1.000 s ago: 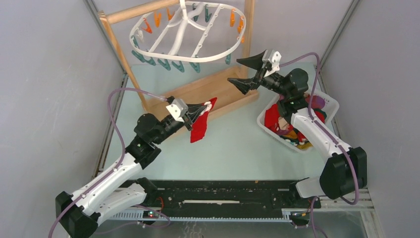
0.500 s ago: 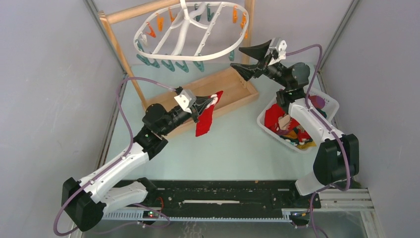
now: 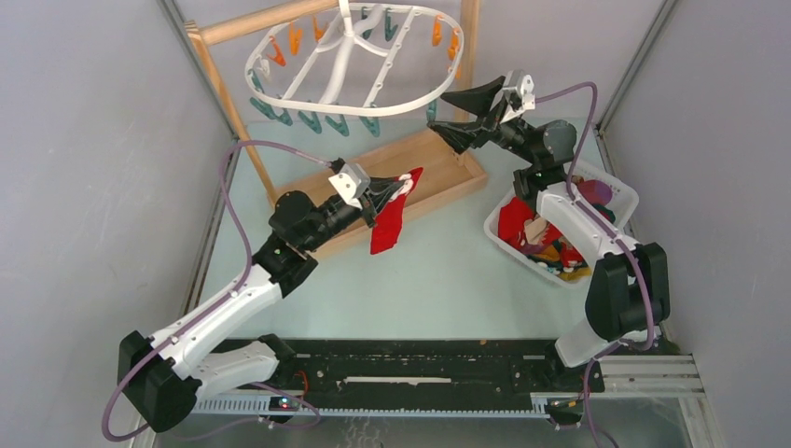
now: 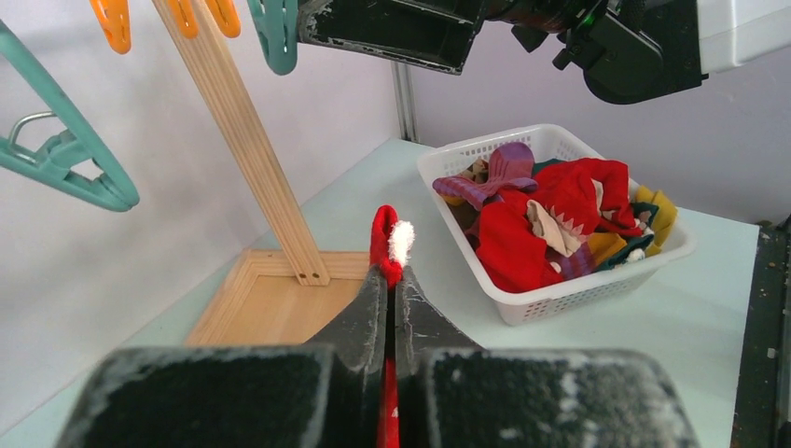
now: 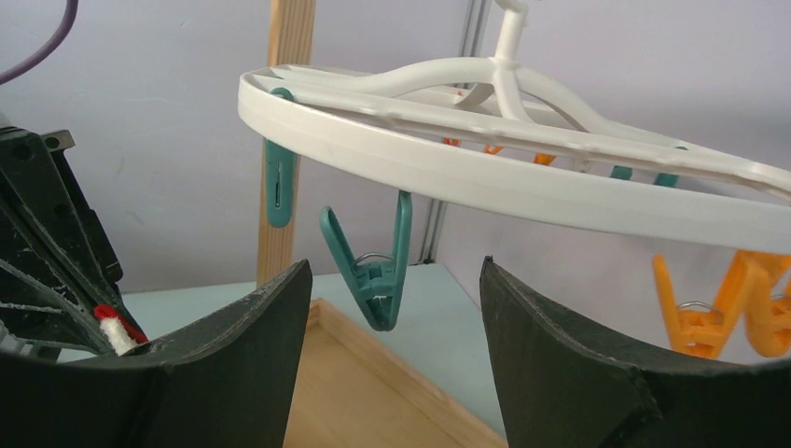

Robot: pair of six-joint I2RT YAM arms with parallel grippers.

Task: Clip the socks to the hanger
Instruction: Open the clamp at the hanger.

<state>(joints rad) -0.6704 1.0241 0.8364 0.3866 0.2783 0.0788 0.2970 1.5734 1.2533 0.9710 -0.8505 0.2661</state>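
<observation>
A wooden stand (image 3: 437, 161) with tray base sits beside a white basket (image 3: 511, 248).

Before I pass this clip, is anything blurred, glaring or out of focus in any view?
Top external: even light, sharp throughout. Left wrist: left claw blurs at the bottom edge, basket crisp. Right wrist: teal clothespin sharp, no glare on the hanger.

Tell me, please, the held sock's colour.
The sock is red, white-tipped; left wrist view shows it best.
</observation>
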